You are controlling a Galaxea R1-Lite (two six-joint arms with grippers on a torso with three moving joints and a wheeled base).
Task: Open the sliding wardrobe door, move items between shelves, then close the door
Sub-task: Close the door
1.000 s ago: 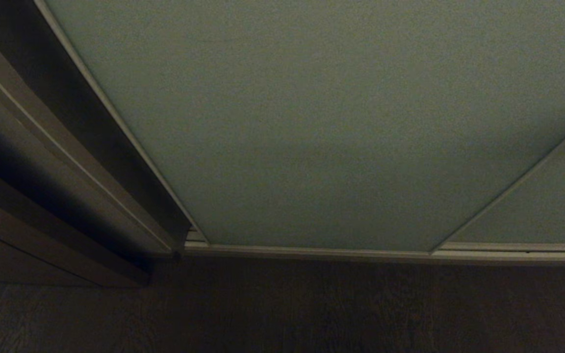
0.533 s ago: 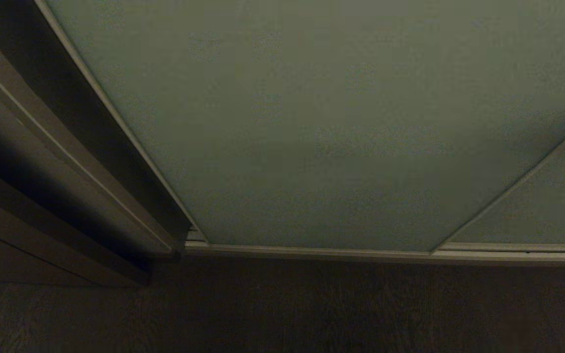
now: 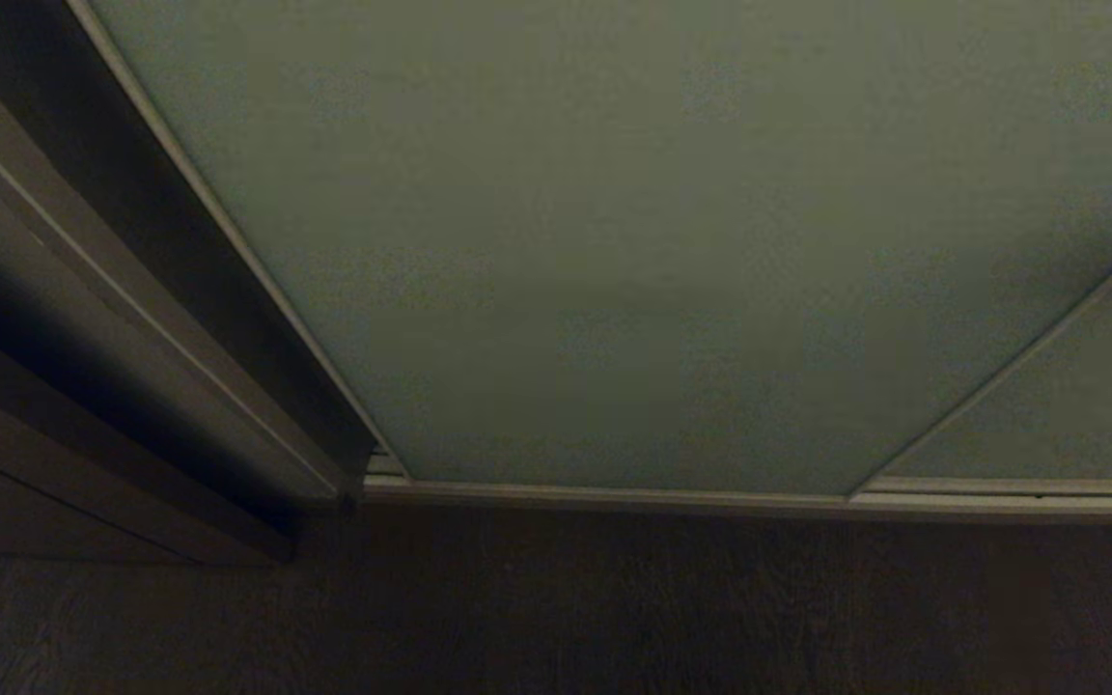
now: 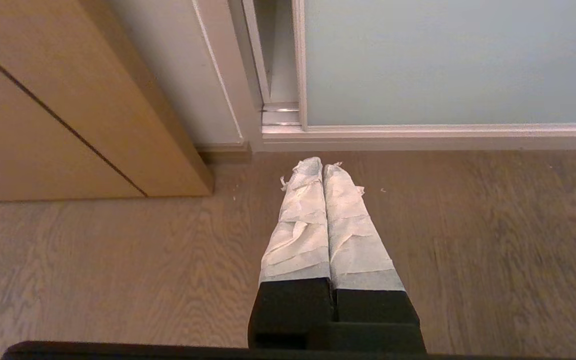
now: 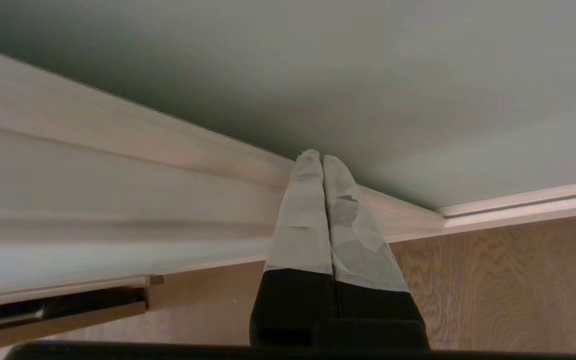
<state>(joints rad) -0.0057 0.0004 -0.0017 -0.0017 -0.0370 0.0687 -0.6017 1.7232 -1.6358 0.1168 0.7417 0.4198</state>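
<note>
The left claw point(image 4: 323, 167) is hanging clenched and empty above the wood floor point(image 4: 118, 280), near the wardrobe's left corner. The sliding wardrobe door point(image 3: 633, 241) is standing slightly open ahead. The right claw point(image 5: 322, 159), also clenched and empty, is pointing at that door's side frame.

Matt door panel, grained wood floor

Sliding wardrobe door point(image 3: 672, 241) looks smooth and matt; floor point(image 4: 493, 240) shows wood grain; left gripper point(image 4: 322, 167) fingers wrapped in crinkled white tape.

Two pale grey-green sliding door panels point(image 3: 633, 241) are showing, one wooden floor point(image 3: 614, 608), and two grippers, left gripper point(image 4: 322, 167) and right gripper point(image 5: 316, 157).
</note>
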